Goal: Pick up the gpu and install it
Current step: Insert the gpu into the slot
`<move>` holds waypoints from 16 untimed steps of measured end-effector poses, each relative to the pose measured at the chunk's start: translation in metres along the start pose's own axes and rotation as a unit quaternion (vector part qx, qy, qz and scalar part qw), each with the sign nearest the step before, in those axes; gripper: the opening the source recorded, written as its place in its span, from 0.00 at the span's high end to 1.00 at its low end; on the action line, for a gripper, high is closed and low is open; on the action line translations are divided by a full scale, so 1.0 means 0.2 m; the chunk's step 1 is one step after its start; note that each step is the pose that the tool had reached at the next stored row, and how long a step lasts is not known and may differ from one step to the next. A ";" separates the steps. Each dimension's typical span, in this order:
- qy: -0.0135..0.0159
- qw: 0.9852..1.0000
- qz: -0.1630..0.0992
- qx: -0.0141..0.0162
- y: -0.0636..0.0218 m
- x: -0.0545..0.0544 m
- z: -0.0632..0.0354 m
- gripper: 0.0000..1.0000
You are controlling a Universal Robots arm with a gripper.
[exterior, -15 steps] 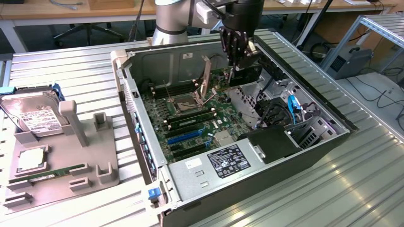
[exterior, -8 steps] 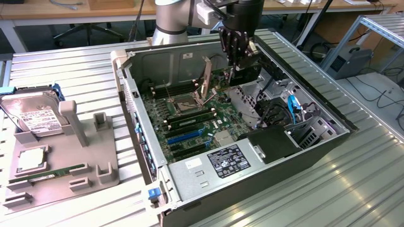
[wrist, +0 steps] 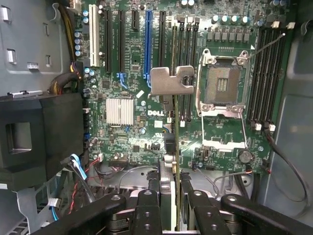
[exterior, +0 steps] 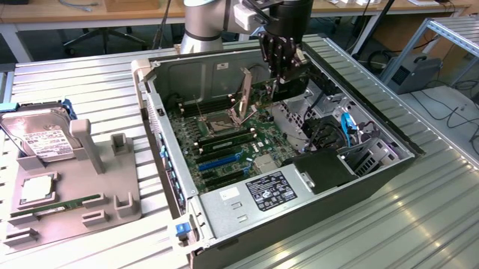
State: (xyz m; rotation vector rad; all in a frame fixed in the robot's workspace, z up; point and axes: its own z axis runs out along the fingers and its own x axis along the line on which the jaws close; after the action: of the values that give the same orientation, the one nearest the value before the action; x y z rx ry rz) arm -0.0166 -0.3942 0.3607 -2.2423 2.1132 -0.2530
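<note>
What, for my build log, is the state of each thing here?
hand: shut on the gpu.
gpu: held on edge above the motherboard, not in a slot.
computer case: side open.
CPU socket: empty, cover raised.
blue slot: empty.
hard drive: resting on the grey holder.

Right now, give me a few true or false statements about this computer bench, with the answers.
1. The pincer grips the gpu over the motherboard. True.
2. The hard drive sits inside the case. False: it lies on the gray tray, outside the case.
3. The processor socket is empty. True.
4. The pincer carries the memory stick. False: that stick lies on the tray.
</note>
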 end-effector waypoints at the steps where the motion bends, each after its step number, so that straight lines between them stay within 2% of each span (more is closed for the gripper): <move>1: 0.000 1.000 -0.002 0.000 0.000 0.00 0.000 0.73; 16: -0.005 0.999 -0.036 0.003 0.000 0.00 0.002 0.73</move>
State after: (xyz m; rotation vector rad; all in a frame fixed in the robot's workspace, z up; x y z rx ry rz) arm -0.0166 -0.3942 0.3604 -2.3129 2.0272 -0.2496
